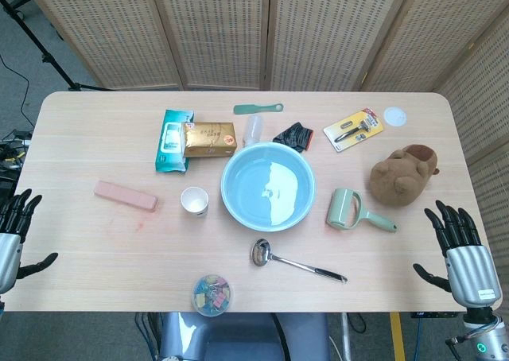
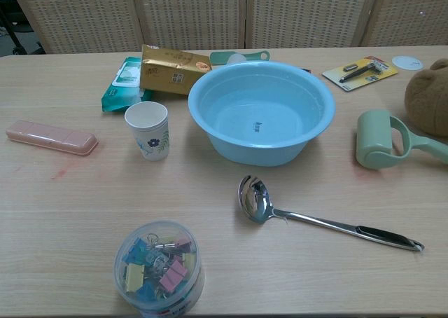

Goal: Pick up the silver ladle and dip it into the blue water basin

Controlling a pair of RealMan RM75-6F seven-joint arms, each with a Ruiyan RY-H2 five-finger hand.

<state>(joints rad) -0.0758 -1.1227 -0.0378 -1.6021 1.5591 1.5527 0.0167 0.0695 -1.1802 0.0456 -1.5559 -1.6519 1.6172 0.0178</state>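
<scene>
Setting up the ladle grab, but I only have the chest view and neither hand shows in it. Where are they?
Observer: The right hand hovers at the near right corner of the table, fingers spread, holding nothing.
Operator: And the left?
Observer: The left hand is at the near left edge, fingers apart, also empty.
Operator: Which is nearer the ladle?
Observer: The right; the ladle lies with its handle end on that side.

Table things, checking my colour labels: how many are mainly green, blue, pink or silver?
Green: 3 (wipes pack, spatula, roller)
Blue: 1 (basin)
Pink: 1 (case)
Silver: 1 (ladle)
Total: 6
</scene>
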